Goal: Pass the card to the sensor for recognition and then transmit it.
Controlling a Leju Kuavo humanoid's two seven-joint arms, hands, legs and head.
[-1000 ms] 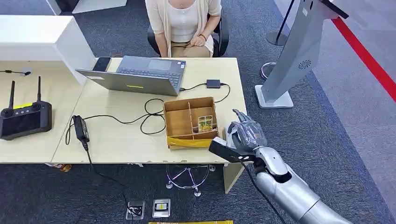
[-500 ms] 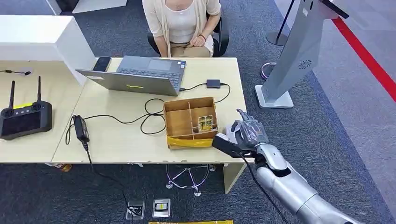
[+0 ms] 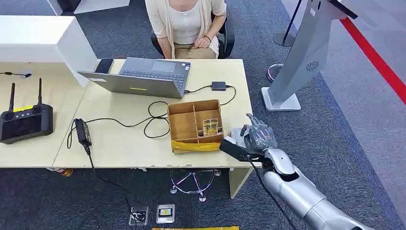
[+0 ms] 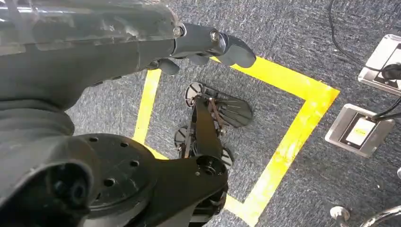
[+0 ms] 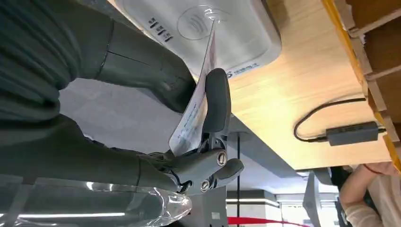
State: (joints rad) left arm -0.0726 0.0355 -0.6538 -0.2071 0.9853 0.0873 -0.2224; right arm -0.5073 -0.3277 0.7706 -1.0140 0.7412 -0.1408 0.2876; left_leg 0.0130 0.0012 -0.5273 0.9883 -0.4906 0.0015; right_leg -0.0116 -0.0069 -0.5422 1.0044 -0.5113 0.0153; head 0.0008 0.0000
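Right wrist view: thin flat card (image 5: 196, 106) btwn fingers (image 5: 215, 101)

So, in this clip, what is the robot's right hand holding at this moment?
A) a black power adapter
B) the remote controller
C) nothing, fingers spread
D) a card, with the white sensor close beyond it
D: the right wrist view shows the right hand pinching the card between thumb and finger, its tip close to the white sensor on the desk.
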